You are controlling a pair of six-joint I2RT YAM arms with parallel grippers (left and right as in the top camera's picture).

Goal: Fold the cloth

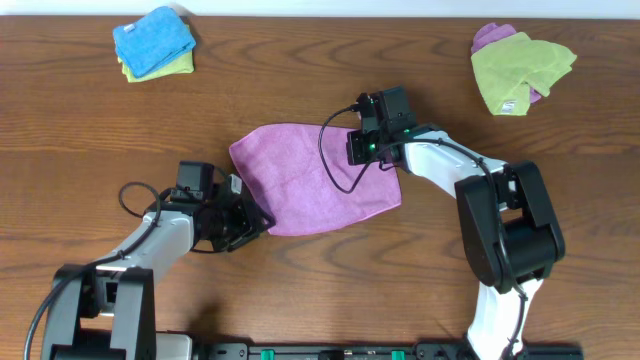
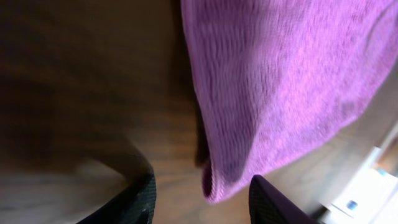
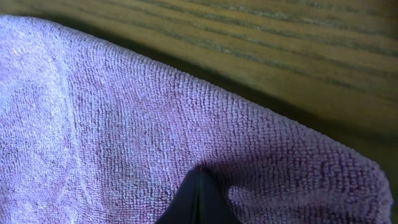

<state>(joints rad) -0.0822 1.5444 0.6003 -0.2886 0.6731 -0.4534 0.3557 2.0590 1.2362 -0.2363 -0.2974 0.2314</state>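
Purple nubby cloth [image 1: 300, 185], grained wooden table [image 1: 300, 60]

Bare table [image 1: 300, 70] behind cloth [image 1: 300, 185]: wide lane, open. Blue-on-green pile [image 1: 153, 42] blocks far left corner, green-over-purple pile [image 1: 520, 68] far right. Right gripper [image 1: 372, 150] and cable loop [image 1: 324, 150] lie over cloth's right half. Left gripper [image 1: 256, 221] crowds near-left corner. Corner seems to sit between its fingers [image 2: 140, 199], view blurred. Front strip between arms free.

The cloth [image 1: 315, 180] lies in the middle of the table [image 1: 80, 130]. The left gripper [image 1: 257, 221] is at its near-left corner, seemingly straddling it, and the right gripper [image 1: 368, 150] is on its far-right corner. Behind, one cloth pile [image 1: 155, 42] sits far left, a second pile [image 1: 520, 65] far right.
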